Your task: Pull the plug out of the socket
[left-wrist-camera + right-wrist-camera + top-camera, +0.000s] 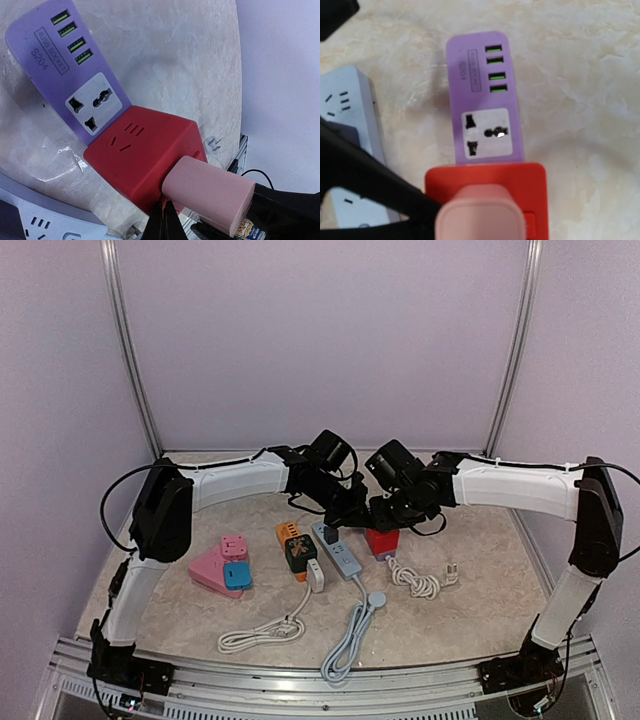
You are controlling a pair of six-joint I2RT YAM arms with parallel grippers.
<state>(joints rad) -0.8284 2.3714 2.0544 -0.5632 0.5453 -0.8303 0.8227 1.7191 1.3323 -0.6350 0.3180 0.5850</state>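
Note:
A red cube socket [381, 542] [145, 155] [535, 185] stands on top of a flat purple socket [75, 75] [482, 100]. A pink plug [210, 192] [480, 217] is stuck in the cube's top. My left gripper [166, 217] [357, 512] is shut and empty, its tips touching the cube's upper edge just beside the plug. My right gripper [392, 515] comes in from the right and is closed over the far end of the pink plug. Its black body [285, 210] shows behind the plug, and its fingertips are hidden.
A grey-blue power strip [338, 552] [350, 125] lies just left of the cube. Farther left are a black and orange adapter [297, 548] and a pink triangular socket [215, 570]. A coiled white cable [415, 580] with a loose plug [452, 573] lies to the right.

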